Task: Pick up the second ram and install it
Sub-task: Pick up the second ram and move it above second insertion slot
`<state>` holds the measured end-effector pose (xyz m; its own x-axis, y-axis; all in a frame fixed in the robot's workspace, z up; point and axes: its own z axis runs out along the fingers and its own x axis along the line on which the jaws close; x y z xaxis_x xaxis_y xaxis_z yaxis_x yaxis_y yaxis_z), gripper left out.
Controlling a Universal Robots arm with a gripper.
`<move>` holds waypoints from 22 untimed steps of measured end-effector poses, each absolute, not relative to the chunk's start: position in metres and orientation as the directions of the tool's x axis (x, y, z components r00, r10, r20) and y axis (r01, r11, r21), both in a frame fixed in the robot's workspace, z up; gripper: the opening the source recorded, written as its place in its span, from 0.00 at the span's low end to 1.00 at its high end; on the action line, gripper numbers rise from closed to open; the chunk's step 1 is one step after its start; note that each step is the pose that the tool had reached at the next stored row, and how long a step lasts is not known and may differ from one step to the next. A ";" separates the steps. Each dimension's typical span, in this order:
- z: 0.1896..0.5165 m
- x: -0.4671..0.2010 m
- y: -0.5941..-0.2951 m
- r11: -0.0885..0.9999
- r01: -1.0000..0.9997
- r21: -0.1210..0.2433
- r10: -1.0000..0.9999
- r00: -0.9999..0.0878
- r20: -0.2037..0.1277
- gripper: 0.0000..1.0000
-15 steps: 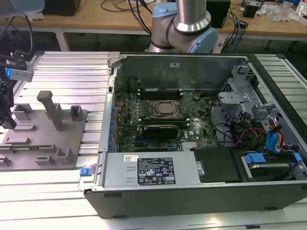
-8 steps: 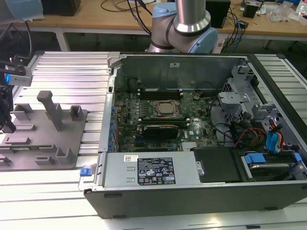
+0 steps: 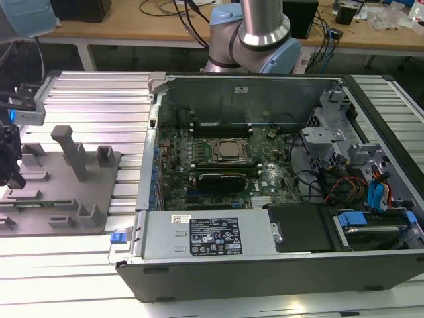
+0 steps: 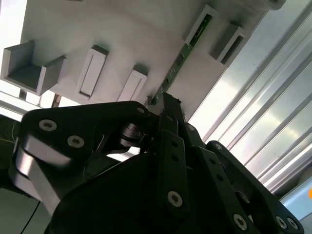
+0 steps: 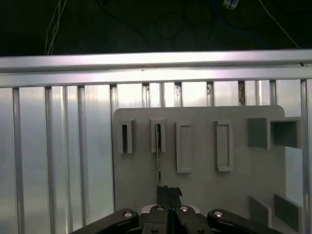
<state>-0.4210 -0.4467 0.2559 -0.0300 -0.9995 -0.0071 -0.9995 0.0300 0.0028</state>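
Pinching almost shut with the gripper [image 5: 169,191] on the second ram [image 5: 158,156] at its near end, edge-up in the grey fixture [image 5: 204,195]; risks tilting and jamming from that end-heavy hold.

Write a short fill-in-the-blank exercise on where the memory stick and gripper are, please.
1. The long green circuit-board memory stick stands on edge in a slot of the ___ plastic fixture plate.
2. That plate lies on the exterior view's ___ side of the open black computer case.
3. The black metal gripper hangs at one end of the memory ___.
Missing: grey; left; stick.
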 end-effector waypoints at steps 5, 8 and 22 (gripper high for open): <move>0.246 -0.421 -0.447 0.043 -0.999 0.003 -0.999 -0.043 -0.007 0.08; 0.242 -0.421 -0.449 0.048 -0.999 0.003 -0.999 -0.048 -0.007 0.08; 0.230 -0.421 -0.450 0.048 -0.999 0.002 -0.999 -0.048 -0.007 0.35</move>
